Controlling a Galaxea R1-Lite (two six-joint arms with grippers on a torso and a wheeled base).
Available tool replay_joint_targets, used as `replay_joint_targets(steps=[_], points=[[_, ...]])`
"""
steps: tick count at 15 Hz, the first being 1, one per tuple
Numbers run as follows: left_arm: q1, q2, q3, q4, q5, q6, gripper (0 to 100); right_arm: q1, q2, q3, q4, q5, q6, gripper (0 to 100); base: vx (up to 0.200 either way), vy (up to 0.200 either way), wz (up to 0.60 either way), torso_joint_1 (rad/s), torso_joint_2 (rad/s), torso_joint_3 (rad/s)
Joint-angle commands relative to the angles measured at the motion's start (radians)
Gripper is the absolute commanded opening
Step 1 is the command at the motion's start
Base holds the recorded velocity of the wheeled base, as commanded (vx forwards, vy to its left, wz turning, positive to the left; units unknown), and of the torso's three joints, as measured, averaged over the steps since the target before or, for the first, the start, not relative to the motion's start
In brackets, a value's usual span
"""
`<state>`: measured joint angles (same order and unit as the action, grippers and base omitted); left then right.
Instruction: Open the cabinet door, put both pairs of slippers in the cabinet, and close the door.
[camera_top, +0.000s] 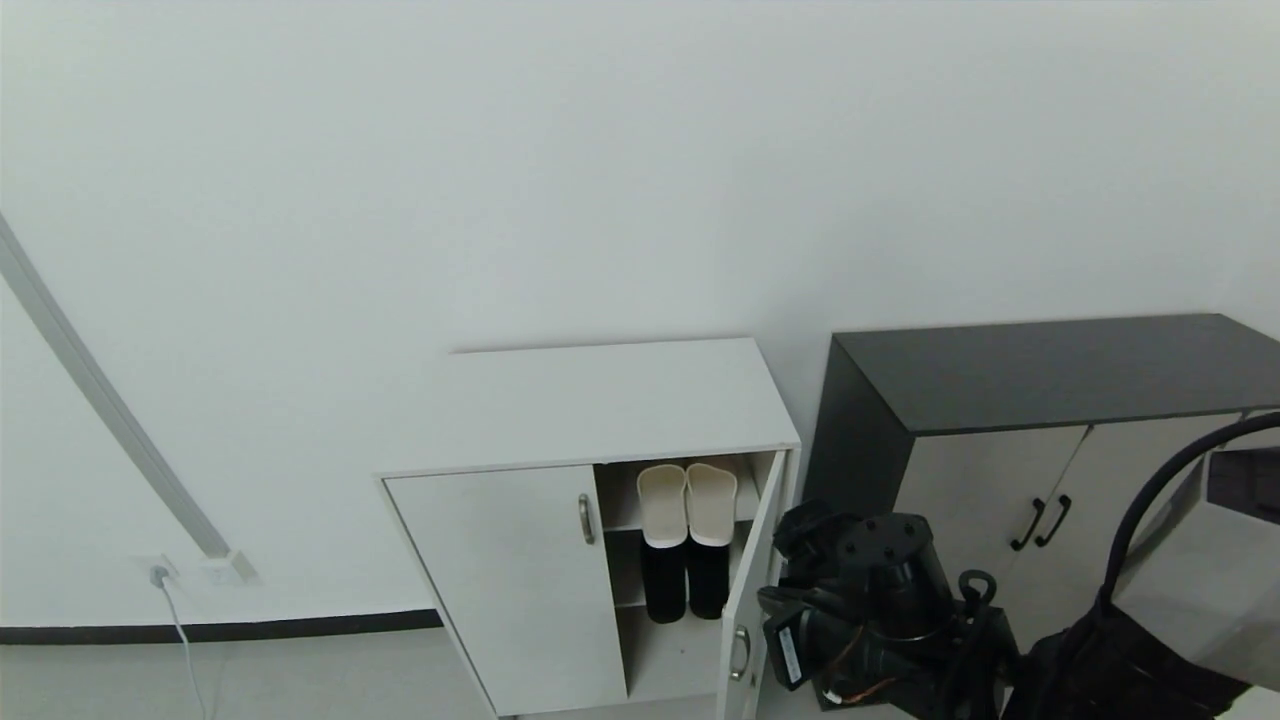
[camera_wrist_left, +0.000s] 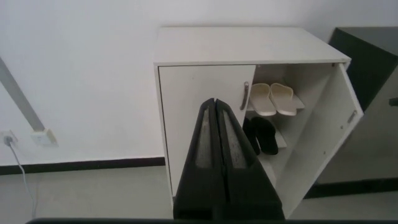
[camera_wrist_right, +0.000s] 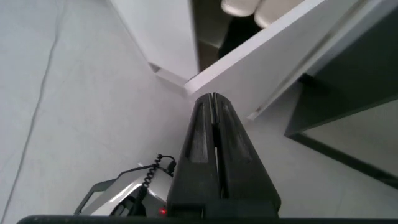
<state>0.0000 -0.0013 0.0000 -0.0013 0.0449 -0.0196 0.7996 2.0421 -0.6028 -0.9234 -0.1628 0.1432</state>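
Right door of the white cabinet stands wide open, free edge swung toward the dark cabinet, cream slippers on the upper shelf, black slippers on the one below. Left gripper, fingers pressed together and empty, faces the cabinet front from well back. Right gripper, likewise pinched closed on nothing, points at that door's lower corner, bare floor beneath it.

White wall; dark-topped cabinet at right; grey floor; wall socket.
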Motion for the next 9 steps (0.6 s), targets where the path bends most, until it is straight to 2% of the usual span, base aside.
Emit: replay_joint_targets(steps=[1,9], points=[[0.0,0.001,0.0,0.0,0.001,0.0,0,-0.003,-0.008,0.057,-0.002,0.0,-0.002,0,0.0,0.0,0.0,0.0,0.0,0.0],[0.0,0.001,0.0,0.0,0.003,-0.002,0,-0.017,0.11,0.075,-0.08,0.002,-0.004,0,0.0,0.0,0.0,0.0,0.0,0.0]])
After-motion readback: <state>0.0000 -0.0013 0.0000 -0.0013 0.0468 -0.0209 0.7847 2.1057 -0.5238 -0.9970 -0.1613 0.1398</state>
